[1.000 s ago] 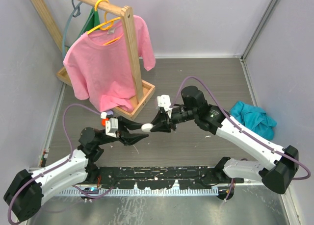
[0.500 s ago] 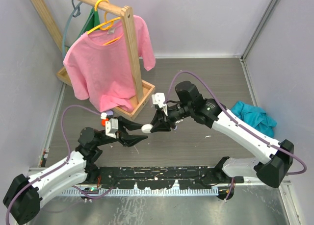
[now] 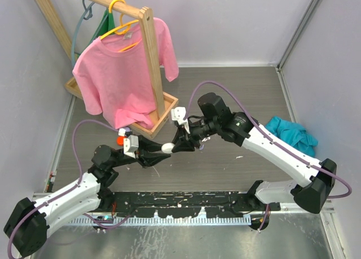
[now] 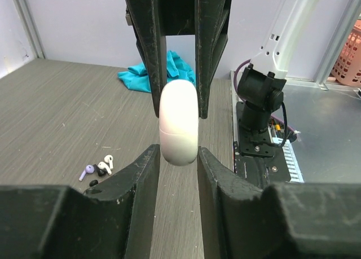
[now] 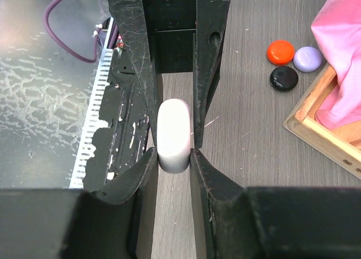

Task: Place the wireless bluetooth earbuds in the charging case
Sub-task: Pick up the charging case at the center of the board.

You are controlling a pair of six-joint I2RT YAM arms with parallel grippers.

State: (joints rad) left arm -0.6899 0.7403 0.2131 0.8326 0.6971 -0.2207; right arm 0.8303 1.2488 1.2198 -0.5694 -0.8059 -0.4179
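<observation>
The white case is held up off the table, near the middle of the top view, a bit toward 7 o'clock. Both grippers are at it, one at each end. The left gripper is closing on one end and the right gripper squeezes the other. Their black fingers cover little of its sides, so most of the white shows. A thin line runs across its middle, and it looks closed.

The earbuds lie loose on the table, well apart from the white case. In the left wrist view they sit at 8 o'clock from it. They are very small and hard to make out. I can count one purple, one white and two black bits, all close together. I cannot spot them for sure from the top.

There are three round cases: one orange-red, one purple and one black. In the right wrist view they sit at 2 o'clock from the white case, touching or nearly so. From the top only the orange-red one shows well, because the left arm hides the rest.

One pink shirt hangs on a wooden rack at 11 o'clock. The right wrist view cuts it off at the edge. One blue cloth lies at 3 o'clock.
</observation>
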